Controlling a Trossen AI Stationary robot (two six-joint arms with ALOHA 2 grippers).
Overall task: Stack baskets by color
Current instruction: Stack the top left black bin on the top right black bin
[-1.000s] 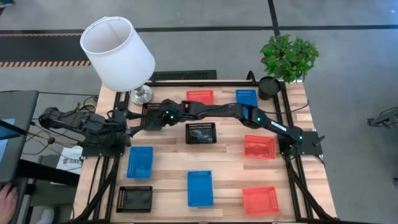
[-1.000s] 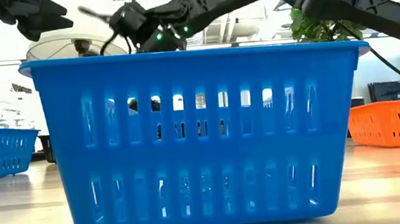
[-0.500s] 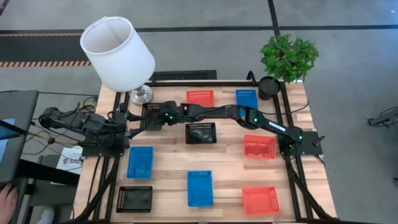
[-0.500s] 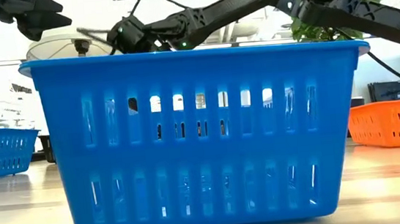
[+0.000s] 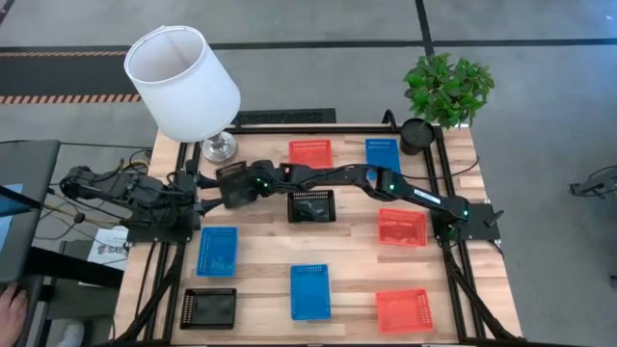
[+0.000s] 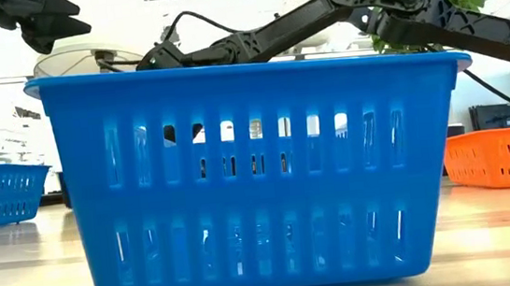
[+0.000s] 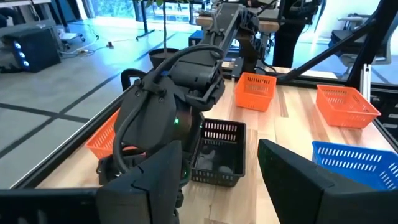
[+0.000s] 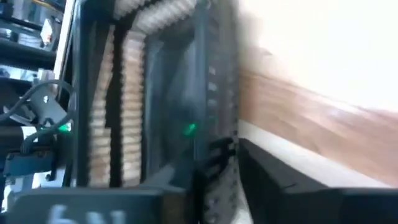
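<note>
Several small mesh baskets lie spread over the wooden table: red ones point(image 5: 310, 150) point(image 5: 402, 226) point(image 5: 404, 309), blue ones point(image 5: 382, 151) point(image 5: 217, 251) point(image 5: 309, 291) and black ones point(image 5: 311, 206) point(image 5: 207, 307). Another black basket point(image 5: 231, 183) sits at the far left. My right arm reaches across the table to it, and my right gripper point(image 5: 241, 185) is closing on its wall. My left gripper point(image 5: 200, 202) waits open just left of that basket, touching nothing. In the low view the near blue basket point(image 6: 258, 171) hides the grasp. My right gripper has a mesh side wall of the black basket point(image 8: 217, 124) between its two fingers, one finger point(image 8: 280, 180) on each face of the wall, at the rim. It comes slanting down from the table's right side. Whether the basket is clear of the table does not show.
A white-shaded lamp point(image 5: 183, 82) stands at the far left corner, close to the black basket there. A potted plant point(image 5: 445, 92) stands at the far right corner. A black frame point(image 5: 453, 260) runs along the table's edges. Bare wood lies between the baskets.
My right gripper has come down and a little toward the table's left edge, onto the black basket at the far left. That basket now sits slightly askew against a second ago.
</note>
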